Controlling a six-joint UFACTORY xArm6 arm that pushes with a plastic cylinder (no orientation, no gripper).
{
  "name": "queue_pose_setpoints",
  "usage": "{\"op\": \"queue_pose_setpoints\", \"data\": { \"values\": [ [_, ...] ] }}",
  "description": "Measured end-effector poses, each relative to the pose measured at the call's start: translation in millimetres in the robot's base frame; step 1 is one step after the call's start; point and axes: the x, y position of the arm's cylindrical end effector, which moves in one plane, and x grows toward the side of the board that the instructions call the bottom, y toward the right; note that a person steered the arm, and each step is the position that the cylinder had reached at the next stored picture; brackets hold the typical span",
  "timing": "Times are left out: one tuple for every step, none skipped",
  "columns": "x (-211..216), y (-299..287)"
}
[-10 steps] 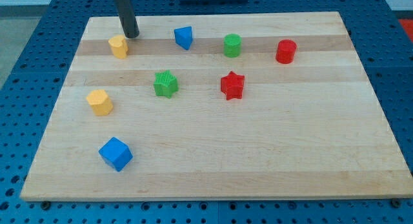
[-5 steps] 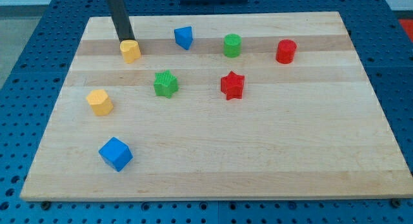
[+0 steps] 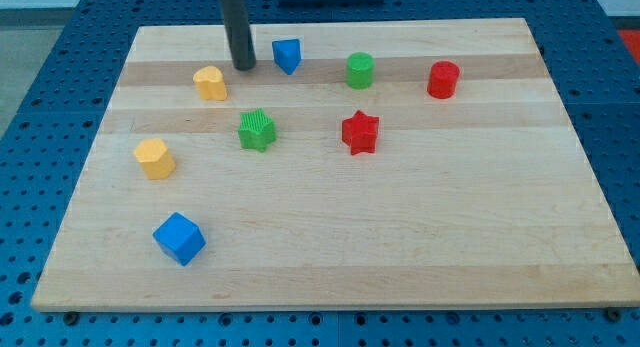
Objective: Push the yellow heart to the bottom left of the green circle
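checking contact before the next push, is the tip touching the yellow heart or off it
Off it. My tip stands up and to the view's right of the yellow heart, with bare board between them, close to the blue block.

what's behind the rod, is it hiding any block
No block shows behind the rod: only board on either side, though the strip it covers is hidden. My tip sits between the yellow heart and the blue block, touching neither.
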Motion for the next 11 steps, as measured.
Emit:
{"op": "queue_pose_setpoints", "data": {
  "values": [
    [7.6,-27.3],
    [36.8,-25.6],
    [60.5,-13.8],
    [60.6,-40.8],
    [70.0,-43.7],
    [82.9,-43.1],
    [99.3,-59.6],
    [105.7,-50.0],
    [104.7,-4.9],
    [99.3,50.3],
    [96.1,58.1]
  ]
}}
